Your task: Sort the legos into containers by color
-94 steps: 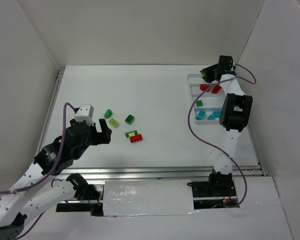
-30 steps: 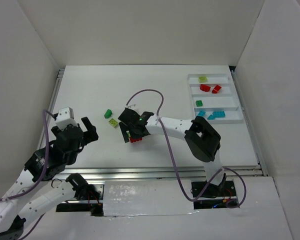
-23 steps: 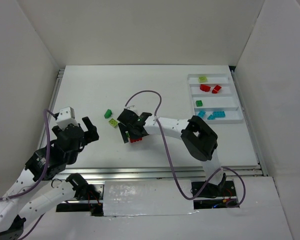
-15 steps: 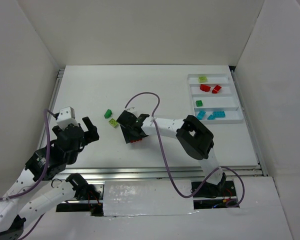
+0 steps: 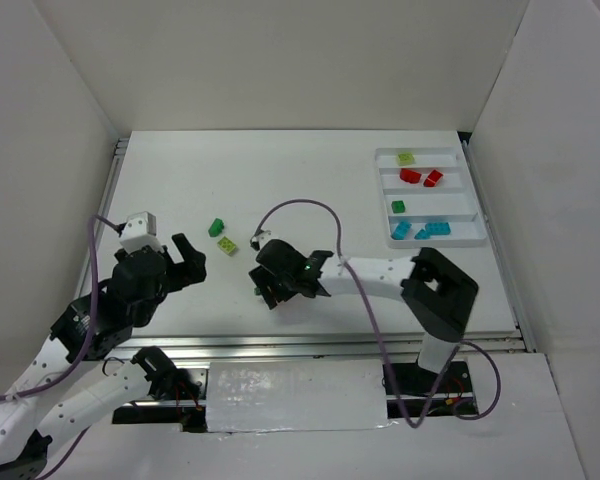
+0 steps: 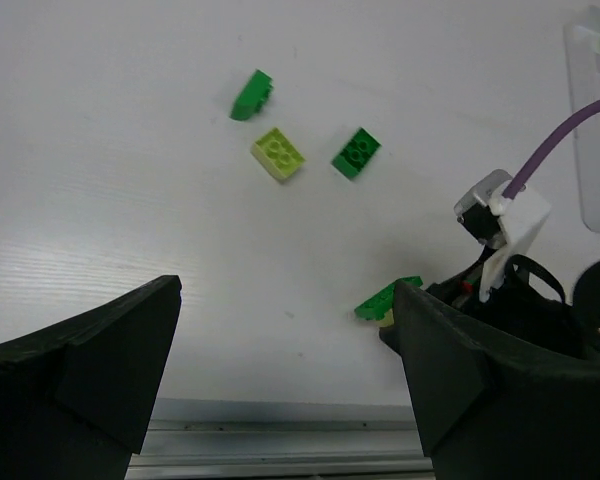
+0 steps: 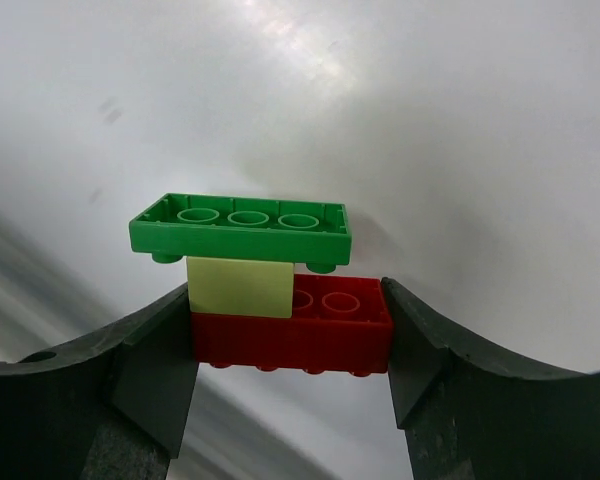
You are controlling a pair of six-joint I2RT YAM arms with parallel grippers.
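Well to the left of the white tray (image 5: 445, 206), by the near edge of the table (image 5: 310, 180), the left gripper (image 5: 188, 257) hangs above the surface. Its jaws are spread wide with nothing between them.

Nearer the tray lie three loose legos. There is a green lego (image 6: 251, 95), a yellow-green brick (image 6: 278, 154) just beside it, and a dark green brick (image 6: 356, 153) just beside that on the tray side. None of them touch.

Closer again to the tray, though well apart from it, the right gripper (image 7: 285, 288) has its fingers (image 7: 150, 350) pressed against both ends of a red brick (image 7: 320, 325). A pale yellow-green piece (image 7: 240, 288) is stuck to that brick, with a green plate (image 7: 242, 225) on its other side.

Inside the tray, the farthest compartment holds one yellow-green lego (image 5: 406, 158). The next holds two red ones (image 5: 411, 176), the third a single green one (image 5: 398, 207), and the nearest several cyan pieces (image 5: 430, 229).
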